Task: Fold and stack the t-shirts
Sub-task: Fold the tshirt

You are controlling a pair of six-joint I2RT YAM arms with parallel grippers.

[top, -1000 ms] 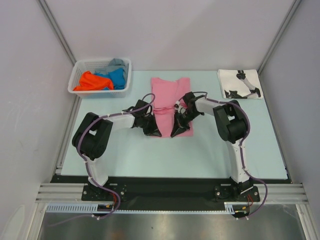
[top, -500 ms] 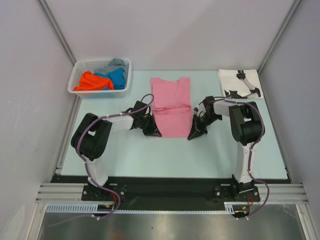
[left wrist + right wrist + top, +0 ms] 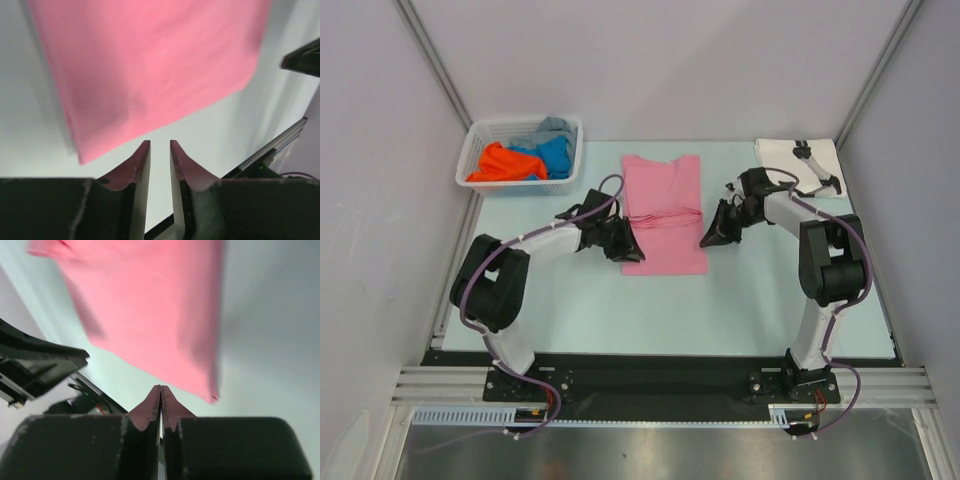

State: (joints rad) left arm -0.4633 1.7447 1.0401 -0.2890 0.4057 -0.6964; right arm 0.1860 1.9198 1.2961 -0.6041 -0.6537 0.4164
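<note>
From above, the pink shirt (image 3: 665, 215) is lying flat in the middle of the table (image 3: 620, 310), folded into a long strip with a crease running across its middle. The left gripper (image 3: 631, 254) is hovering over the shirt's left edge near its lower corner. The right gripper (image 3: 709, 239) is sitting just off the right edge, apart from the cloth. At the far left, the basket (image 3: 510, 123) is holding an orange shirt (image 3: 500, 162), a blue shirt (image 3: 553, 156) and a grey shirt (image 3: 553, 128), bunched together. A white shirt (image 3: 775, 160) with black print is lying folded at the far right corner.

In the left wrist view, the left fingers (image 3: 137, 165) are standing slightly apart with only bare table showing in the narrow gap. They are gripping nothing, and the pink cloth's corner is lying just ahead of the tips.

In the right wrist view, the right fingers (image 3: 150, 407) are pressing tip to tip with nothing between them. The shirt's corner is lying just ahead and to the right of them, not touching.
</note>
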